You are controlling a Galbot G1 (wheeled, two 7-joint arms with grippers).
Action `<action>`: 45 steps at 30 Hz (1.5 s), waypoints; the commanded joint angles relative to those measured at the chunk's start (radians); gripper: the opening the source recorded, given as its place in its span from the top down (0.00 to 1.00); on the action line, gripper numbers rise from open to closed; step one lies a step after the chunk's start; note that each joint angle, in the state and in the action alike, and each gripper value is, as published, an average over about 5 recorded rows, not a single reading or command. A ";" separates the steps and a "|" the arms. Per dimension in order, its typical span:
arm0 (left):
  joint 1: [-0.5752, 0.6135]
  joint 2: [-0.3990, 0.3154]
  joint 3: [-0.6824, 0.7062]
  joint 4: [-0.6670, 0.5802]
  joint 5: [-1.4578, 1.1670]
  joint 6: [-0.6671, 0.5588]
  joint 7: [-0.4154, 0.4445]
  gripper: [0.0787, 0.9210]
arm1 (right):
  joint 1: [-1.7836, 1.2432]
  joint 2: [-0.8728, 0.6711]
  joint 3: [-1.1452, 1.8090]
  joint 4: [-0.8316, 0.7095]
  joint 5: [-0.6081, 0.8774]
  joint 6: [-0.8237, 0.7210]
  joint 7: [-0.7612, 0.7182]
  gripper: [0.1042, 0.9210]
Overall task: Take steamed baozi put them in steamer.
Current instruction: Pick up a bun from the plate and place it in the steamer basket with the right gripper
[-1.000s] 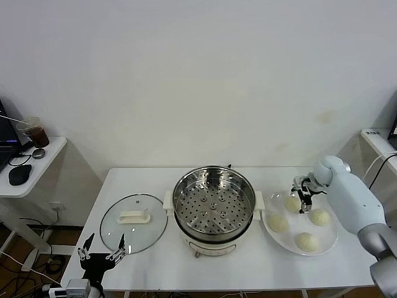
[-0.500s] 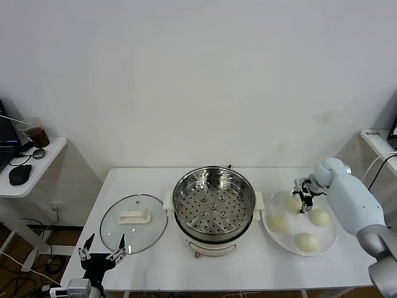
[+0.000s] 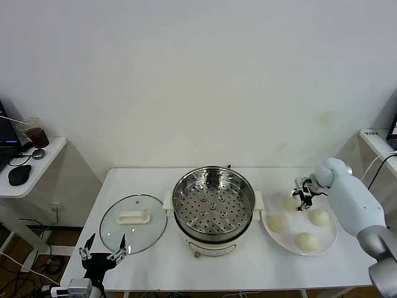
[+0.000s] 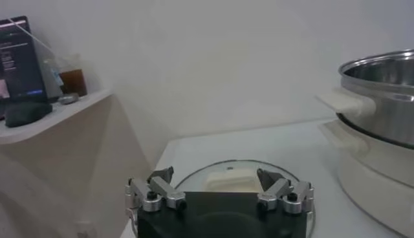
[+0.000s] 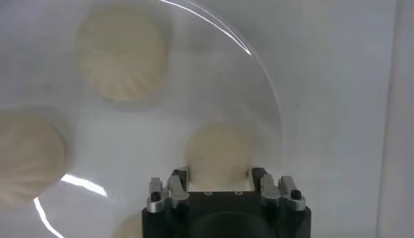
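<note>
Nearest us, our left gripper [image 3: 103, 255] hangs idle off the table's [image 3: 149, 261] front left corner, fingers spread wide, just short of the glass lid [image 3: 133, 222]. Mid-table stands the steamer [image 3: 213, 208], its perforated tray bare. To its right, the white plate [image 3: 329, 242] carries four baozi [image 3: 304, 241]. At the plate's far edge our right gripper [image 5: 220, 178] sits down over the farthest bun [image 5: 218, 152], one finger [image 5: 180, 183] to each side of it, closing on the dough; the other three lie apart.
</note>
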 commanded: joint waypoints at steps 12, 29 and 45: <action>-0.007 -0.001 0.010 0.001 0.003 -0.002 -0.003 0.12 | 0.184 -0.071 -0.163 0.112 0.257 -0.039 -0.085 0.70; -0.026 -0.010 0.006 -0.032 0.003 -0.001 -0.003 0.12 | 0.637 0.218 -0.535 -0.045 0.660 0.552 -0.174 0.70; -0.024 -0.027 -0.006 -0.038 0.001 -0.001 -0.005 0.12 | 0.637 0.284 -0.724 0.227 0.507 0.673 -0.183 0.66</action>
